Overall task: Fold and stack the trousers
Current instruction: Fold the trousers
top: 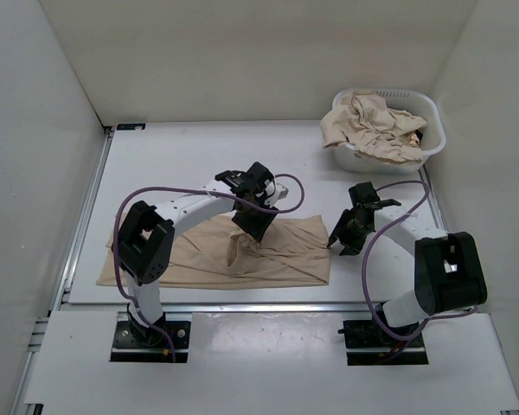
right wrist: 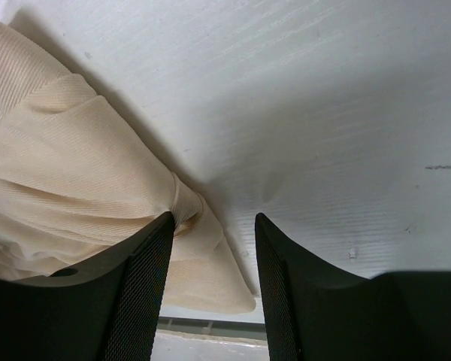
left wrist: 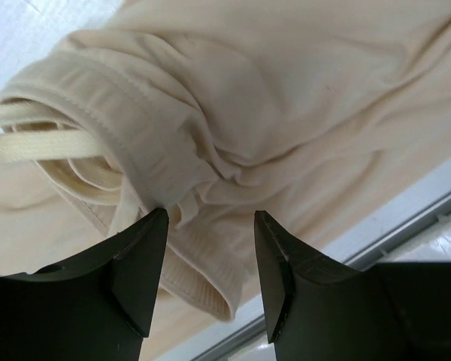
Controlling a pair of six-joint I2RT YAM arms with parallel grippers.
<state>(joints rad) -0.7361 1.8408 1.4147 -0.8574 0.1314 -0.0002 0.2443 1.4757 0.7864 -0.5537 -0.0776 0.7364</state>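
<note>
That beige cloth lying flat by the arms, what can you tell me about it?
The trousers are thin, wrinkled beige fabric, laid out as a long flat band along the table near edge. A ribbed waistband with a pale flat drawstring shows. The left pincer hangs open over the waistband, and the right pincer is open at the right end corner.

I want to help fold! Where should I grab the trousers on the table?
Probably pinch the trousers at their right-end corner, coming from the right. It lies thin and flat beside bare table, right by the open right claw.
</note>
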